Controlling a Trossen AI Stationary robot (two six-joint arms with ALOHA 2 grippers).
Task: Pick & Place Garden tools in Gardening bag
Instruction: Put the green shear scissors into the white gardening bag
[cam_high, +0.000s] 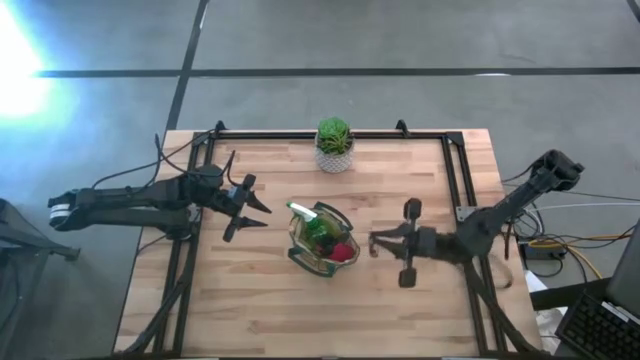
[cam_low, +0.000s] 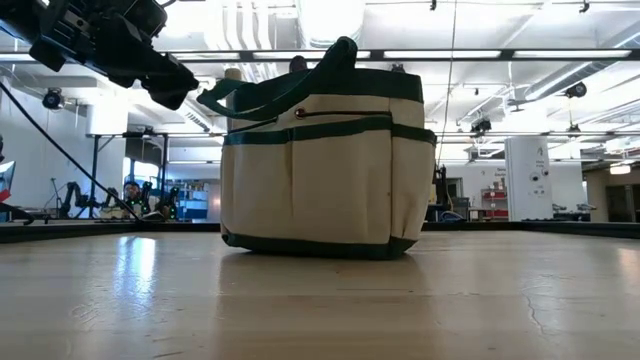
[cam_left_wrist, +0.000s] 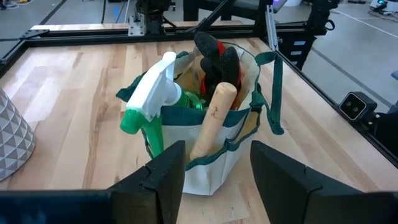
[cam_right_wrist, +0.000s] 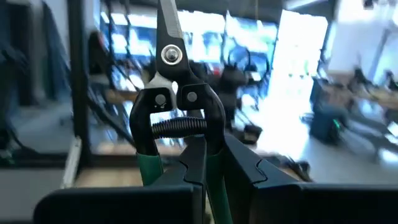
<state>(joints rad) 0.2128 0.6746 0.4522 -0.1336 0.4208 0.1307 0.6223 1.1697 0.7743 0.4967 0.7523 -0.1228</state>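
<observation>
1. Both arms are dark, slender and jointed.
2. The left arm (cam_high: 130, 198) carries a white band near its base end.
3. Black cables trail along it.
4. The left claw (cam_left_wrist: 217, 171) has broad, matte black fingers.

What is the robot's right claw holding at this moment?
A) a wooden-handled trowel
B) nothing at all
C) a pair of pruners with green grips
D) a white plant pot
C: the right wrist view shows the right gripper shut on the pruners, their green grips clamped between the dark fingers and the blades pointing away from them.
</observation>
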